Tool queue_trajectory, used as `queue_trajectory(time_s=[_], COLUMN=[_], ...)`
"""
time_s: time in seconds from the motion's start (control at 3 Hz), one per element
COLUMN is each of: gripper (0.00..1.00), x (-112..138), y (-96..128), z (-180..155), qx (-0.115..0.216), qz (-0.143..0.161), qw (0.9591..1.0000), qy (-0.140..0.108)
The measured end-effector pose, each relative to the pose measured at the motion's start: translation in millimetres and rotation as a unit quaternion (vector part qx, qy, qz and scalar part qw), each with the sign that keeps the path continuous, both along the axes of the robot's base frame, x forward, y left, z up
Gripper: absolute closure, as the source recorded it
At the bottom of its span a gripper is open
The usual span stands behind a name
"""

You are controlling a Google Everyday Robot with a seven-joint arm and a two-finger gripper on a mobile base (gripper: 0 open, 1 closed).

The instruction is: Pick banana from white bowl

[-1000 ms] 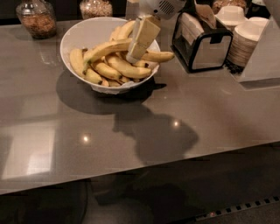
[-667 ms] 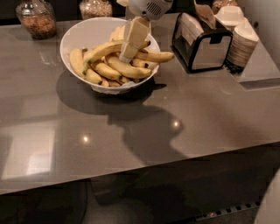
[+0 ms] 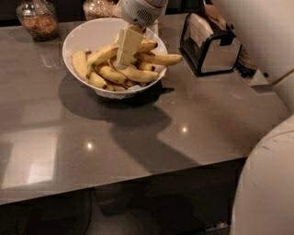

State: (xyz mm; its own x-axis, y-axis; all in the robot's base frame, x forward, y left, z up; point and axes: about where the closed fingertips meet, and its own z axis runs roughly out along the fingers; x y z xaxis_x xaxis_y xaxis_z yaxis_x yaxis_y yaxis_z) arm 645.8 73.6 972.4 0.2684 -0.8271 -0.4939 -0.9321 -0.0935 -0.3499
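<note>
The large white bowl (image 3: 89, 30) stands at the back of the grey table (image 3: 138, 142). It holds several yellow bananas (image 3: 138, 73), some with brown spots; one banana (image 3: 161, 58) pokes over the right rim. My gripper (image 3: 123, 63) hangs down from its white wrist (image 3: 140, 10) into the bowl's middle. Its cream tip sits on or just above the top bananas. I cannot tell whether it touches one.
A black and silver napkin holder (image 3: 209, 43) stands right of the bowl. Two glass jars (image 3: 39, 18) (image 3: 98, 8) stand behind the bowl. A white part of the robot body (image 3: 266, 183) fills the lower right corner. The table's front edge runs along the bottom.
The gripper has moved left and down, from the bowl's right side to its middle, onto the banana pile. The bananas have not visibly shifted.
</note>
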Motion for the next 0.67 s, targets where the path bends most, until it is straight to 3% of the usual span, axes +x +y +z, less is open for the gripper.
queue_trajectory(time_s=[0.33, 0.67], gripper=[0.09, 0.28], x=[6, 9], y=[5, 7], z=[-15, -28], qx=[-0.019, -0.036], qz=[-0.001, -0.003], qw=[0.9998, 0.9993], qy=[0.007, 0.013])
